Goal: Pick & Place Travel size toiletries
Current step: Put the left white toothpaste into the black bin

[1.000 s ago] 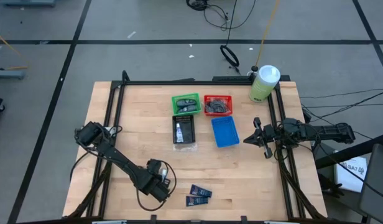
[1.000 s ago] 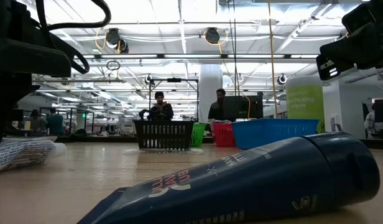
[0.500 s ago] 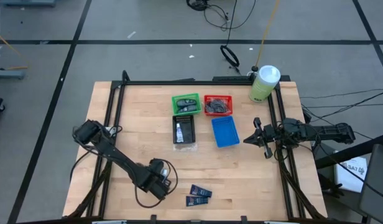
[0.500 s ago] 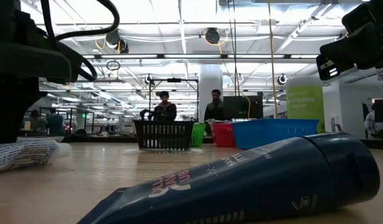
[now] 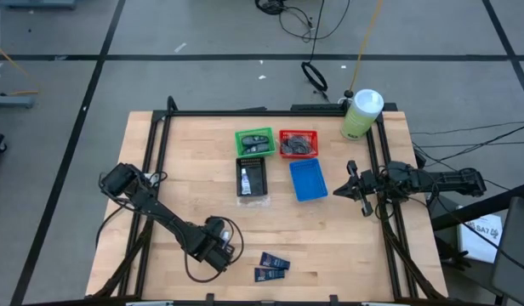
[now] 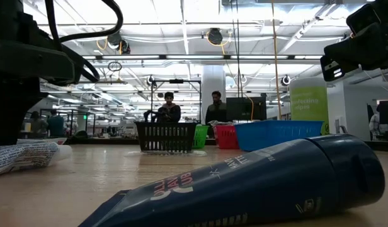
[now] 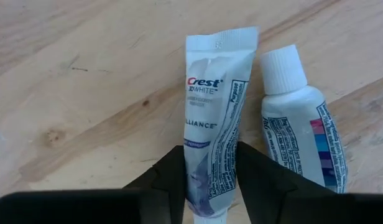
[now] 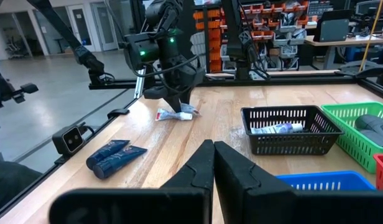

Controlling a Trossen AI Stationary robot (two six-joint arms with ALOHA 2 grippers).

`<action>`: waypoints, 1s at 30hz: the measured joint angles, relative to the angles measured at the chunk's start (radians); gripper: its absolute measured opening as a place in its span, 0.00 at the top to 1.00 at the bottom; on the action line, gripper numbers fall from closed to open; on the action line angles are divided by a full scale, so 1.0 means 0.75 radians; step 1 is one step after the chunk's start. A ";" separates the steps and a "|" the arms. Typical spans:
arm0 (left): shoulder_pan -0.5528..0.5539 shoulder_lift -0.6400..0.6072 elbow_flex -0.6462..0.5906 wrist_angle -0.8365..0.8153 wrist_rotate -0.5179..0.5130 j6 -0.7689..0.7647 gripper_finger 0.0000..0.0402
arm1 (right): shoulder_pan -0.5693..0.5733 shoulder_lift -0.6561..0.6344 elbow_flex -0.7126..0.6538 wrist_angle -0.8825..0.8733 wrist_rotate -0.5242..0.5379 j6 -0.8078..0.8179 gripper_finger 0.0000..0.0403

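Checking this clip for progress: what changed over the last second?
Very little. The left gripper edged slightly down toward the table and stands around a white toothpaste tube lying on the wood; it is not lifted. In the background, two people shifted closer together. The right gripper, bins and dark blue tubes stayed put.

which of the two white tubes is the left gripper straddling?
The Crest toothpaste tube, lying between the left gripper fingers. The other white tube, with the coloured label and white cap, lies beside it, outside the fingers.
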 joint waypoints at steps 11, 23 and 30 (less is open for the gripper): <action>-0.001 0.002 -0.001 0.007 0.010 0.027 0.94 | 0.000 0.000 0.000 0.000 0.000 0.000 0.99; -0.001 -0.072 -0.010 -0.061 -0.056 0.047 0.97 | 0.000 0.000 0.000 0.001 0.000 0.000 0.99; 0.009 -0.179 -0.010 -0.117 -0.228 0.053 0.96 | 0.000 0.000 0.000 0.001 0.000 0.000 0.99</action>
